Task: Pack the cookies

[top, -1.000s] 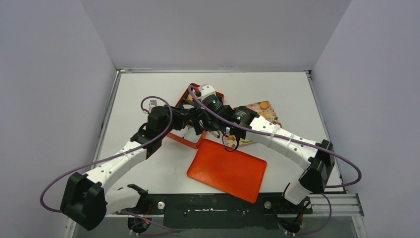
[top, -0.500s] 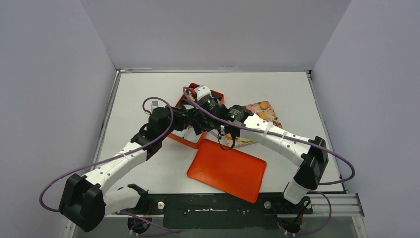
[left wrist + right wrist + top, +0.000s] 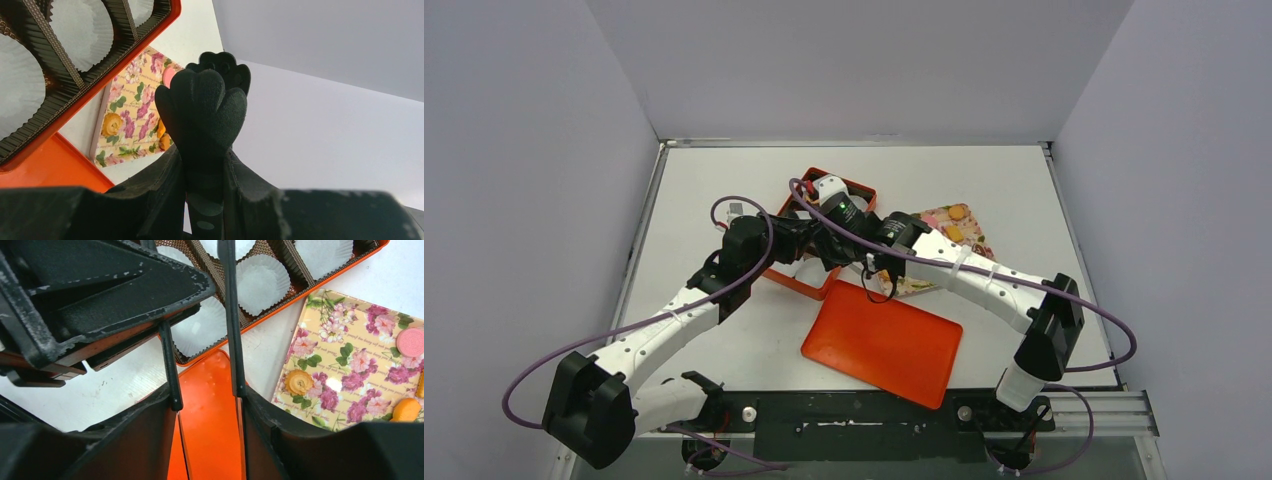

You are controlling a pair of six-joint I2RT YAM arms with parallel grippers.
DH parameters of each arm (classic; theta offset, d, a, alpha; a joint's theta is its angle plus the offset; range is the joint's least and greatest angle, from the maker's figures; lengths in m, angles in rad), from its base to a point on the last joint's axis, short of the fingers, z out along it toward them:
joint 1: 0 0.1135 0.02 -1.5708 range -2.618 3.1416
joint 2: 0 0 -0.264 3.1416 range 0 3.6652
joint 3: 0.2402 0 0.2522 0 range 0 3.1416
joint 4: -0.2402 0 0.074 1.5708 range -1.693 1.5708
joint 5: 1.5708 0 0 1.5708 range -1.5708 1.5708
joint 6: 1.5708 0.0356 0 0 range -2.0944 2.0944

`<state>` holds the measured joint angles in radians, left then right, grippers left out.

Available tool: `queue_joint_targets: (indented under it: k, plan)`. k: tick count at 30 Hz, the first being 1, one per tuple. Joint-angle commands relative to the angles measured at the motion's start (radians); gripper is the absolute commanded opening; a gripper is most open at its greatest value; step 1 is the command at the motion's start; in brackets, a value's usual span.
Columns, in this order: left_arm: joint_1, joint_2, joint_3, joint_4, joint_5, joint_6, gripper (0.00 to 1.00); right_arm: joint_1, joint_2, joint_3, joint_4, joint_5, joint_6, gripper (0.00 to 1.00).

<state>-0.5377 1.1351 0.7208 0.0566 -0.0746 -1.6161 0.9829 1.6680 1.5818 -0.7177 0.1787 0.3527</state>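
The cookies lie on a floral tray (image 3: pixel 977 243) right of centre; orange ones (image 3: pixel 959 211) show from above. In the right wrist view the tray (image 3: pixel 345 385) holds a round yellow cookie (image 3: pixel 299 382), a pink one (image 3: pixel 411 341) and an orange one (image 3: pixel 406 410). An orange box (image 3: pixel 864 190) with a brown insert holds white paper cups (image 3: pixel 262 282). My right gripper (image 3: pixel 200 325) is open and empty, high over the box's near edge. My left gripper (image 3: pixel 202 115) is shut, beside the box's near edge (image 3: pixel 165 20), with dark paw-shaped tongs in it. No heart-shaped cookie shows.
The flat orange lid (image 3: pixel 884 342) lies on the table in front of the box and tray. The two wrists crowd close together over the box; the left gripper's body (image 3: pixel 100 300) covers part of it. Grey walls enclose the white table.
My right arm has reached a little further left over the box. The left arm has barely moved. Nothing was picked up or released.
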Motion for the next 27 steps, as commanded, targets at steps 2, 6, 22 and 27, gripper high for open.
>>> queue_joint_targets:
  k: [2, 6, 22, 27]
  plan:
    - [-0.005, -0.019, 0.016, 0.065, 0.007, -0.012, 0.00, 0.001, -0.049, 0.029, 0.022, -0.001, -0.002, 0.37]
    - [-0.005, -0.017, 0.004, 0.065, 0.003, -0.005, 0.10, -0.005, -0.071, 0.026, 0.020, -0.006, 0.005, 0.29]
    - [0.032, -0.132, -0.029, -0.099, -0.099, 0.252, 0.62, -0.124, -0.142, -0.050, -0.104, -0.055, 0.011, 0.28]
    - [0.041, -0.193, -0.004, -0.198, -0.209, 0.536, 0.74, -0.200, -0.176, -0.101, -0.162, -0.062, 0.003, 0.29]
